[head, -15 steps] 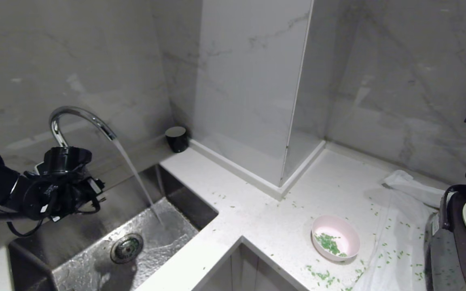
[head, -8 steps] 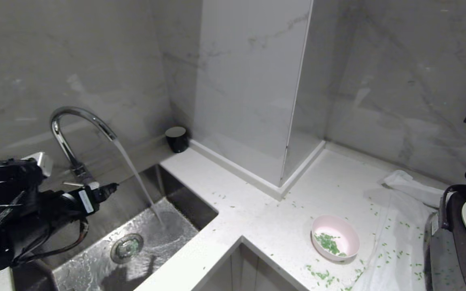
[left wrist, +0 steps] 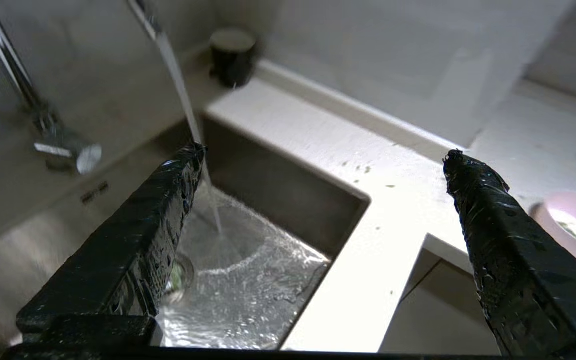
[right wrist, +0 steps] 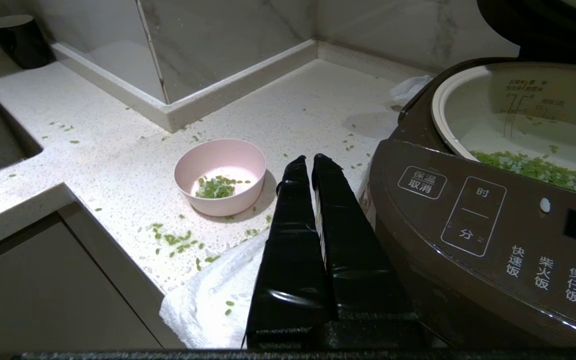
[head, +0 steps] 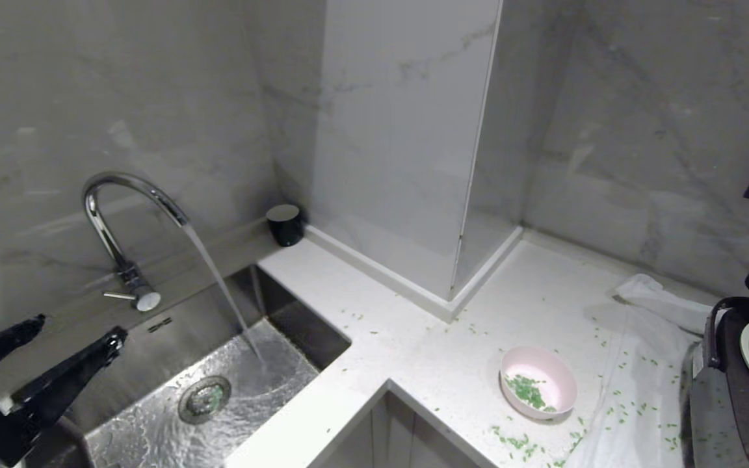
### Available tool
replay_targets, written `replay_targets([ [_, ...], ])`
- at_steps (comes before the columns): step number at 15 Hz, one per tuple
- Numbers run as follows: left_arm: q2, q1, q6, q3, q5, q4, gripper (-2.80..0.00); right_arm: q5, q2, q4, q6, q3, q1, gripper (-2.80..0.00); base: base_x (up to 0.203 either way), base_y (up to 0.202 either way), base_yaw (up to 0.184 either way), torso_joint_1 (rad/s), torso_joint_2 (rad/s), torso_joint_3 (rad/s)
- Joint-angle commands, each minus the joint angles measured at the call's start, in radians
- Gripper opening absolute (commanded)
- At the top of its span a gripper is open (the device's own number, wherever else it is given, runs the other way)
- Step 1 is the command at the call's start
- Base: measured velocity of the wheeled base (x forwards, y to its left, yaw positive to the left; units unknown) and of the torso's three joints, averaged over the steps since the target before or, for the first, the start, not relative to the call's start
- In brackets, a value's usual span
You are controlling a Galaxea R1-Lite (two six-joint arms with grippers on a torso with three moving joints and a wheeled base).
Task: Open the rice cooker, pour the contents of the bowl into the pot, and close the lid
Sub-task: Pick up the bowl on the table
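Note:
The small pink bowl [head: 563,380] [right wrist: 228,205] sits upright on the white counter with a few green contents [head: 527,390] [right wrist: 215,187] in it. The dark rice cooker [head: 719,403] [right wrist: 448,235] stands at the right edge with its lid [right wrist: 543,20] raised. Its pale pot [right wrist: 493,115] holds a layer of green grains [right wrist: 543,170]. My left gripper [head: 75,330] [left wrist: 324,154] hangs open and empty over the sink's left side, far from the bowl. My right gripper [right wrist: 310,160] is shut on nothing, between the bowl and the cooker's front.
The tap [head: 127,195] runs a stream of water into the steel sink [head: 296,331]. A black cup [head: 284,223] stands in the back corner. A white towel [head: 641,364] lies under and left of the cooker. Loose green grains [head: 517,442] litter the counter.
My left arm has risen and drawn back from beside the tap to the left, and its open fingers now point forward over the sink. Bowl and cooker have not moved.

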Motion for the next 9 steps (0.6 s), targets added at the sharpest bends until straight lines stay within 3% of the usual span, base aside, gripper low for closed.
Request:
replay_targets([
  [1,-0.340,-0.001,0.037,0.001,-0.019,0.143,0.00,0.000,-0.002,0.000,0.000,0.000,0.000,-2.80,0.000,0.000,0.000,0.000,0.00,0.000],
  [2,-0.417,0.000,0.053,-0.001,-0.015,0.207,0.00,0.000,-0.001,0.000,0.000,0.000,0.000,-2.80,0.000,0.000,0.000,0.000,0.00,0.000],
  [4,-0.470,0.002,0.079,0.019,0.101,0.274,0.00,0.000,-0.002,0.000,0.000,0.000,0.000,-2.80,0.000,0.000,0.000,0.000,0.00,0.000],
  [6,-0.466,0.004,0.103,0.076,0.116,0.266,0.00,0.000,-0.002,0.000,0.000,0.000,0.000,-2.80,0.000,0.000,0.000,0.000,0.00,0.000],
  [9,-0.466,0.004,0.207,0.045,0.126,0.266,0.00,0.000,-0.002,0.000,0.000,0.000,0.000,-2.80,0.000,0.000,0.000,0.000,0.00,0.000],
])
